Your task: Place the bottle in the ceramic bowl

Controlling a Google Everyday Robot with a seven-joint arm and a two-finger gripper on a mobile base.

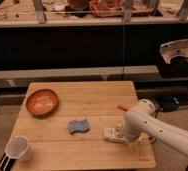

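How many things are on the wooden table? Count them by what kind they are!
Orange-brown glossy ceramic bowl: 1
Blue wavy sponge: 1
Small white plastic bottle, lying on its side: 1
White cup: 1
Small orange thing, too small to name: 1
Total: 5
The robot's gripper is down at the bottle, jaws open.

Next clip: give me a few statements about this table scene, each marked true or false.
1. The bottle lies in the bowl. False: it lies on the table, well apart from the bowl.
2. A blue sponge lies between the bowl and the bottle. True.
3. The pincer hovers over the bowl. False: it is down at the bottle, on the picture's right.
4. A white cup stands at the table's near corner, on the picture's left. True.
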